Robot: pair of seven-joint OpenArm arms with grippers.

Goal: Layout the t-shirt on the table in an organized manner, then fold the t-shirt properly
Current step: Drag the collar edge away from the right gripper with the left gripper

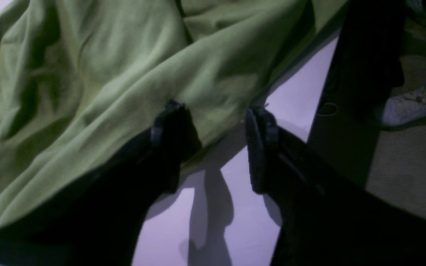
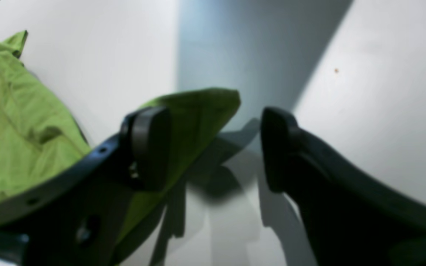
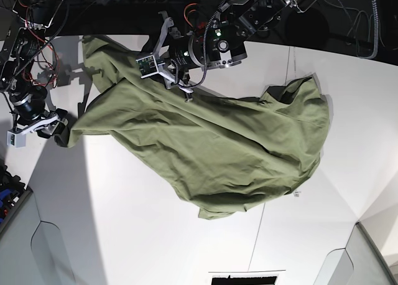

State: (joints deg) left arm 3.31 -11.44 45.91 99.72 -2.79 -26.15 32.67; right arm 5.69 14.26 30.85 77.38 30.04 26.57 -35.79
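The olive green t-shirt [image 3: 217, 148] lies crumpled and spread slantwise across the white table [image 3: 155, 235]. My left gripper [image 3: 160, 56] hangs at the shirt's far edge. In the left wrist view it [image 1: 213, 118] stands open, with the hem of the t-shirt [image 1: 87, 92] running across the gap at the fingertips over the table [image 1: 235, 214]. My right gripper [image 3: 59, 132] is at the shirt's left corner. Its wrist view shows it [image 2: 213, 144] open, with a pointed corner of the t-shirt [image 2: 198, 107] beside the left finger [image 2: 150, 144] above the table [image 2: 383, 111].
The table's far edge [image 1: 324, 85] runs close to the left gripper, with carpet and a white shoe [image 1: 405, 107] beyond. A thin dark seam [image 3: 258, 235] crosses the tabletop. A dark object [image 3: 242, 279] sits at the near edge. Blue items [image 3: 9, 195] lie off the left side.
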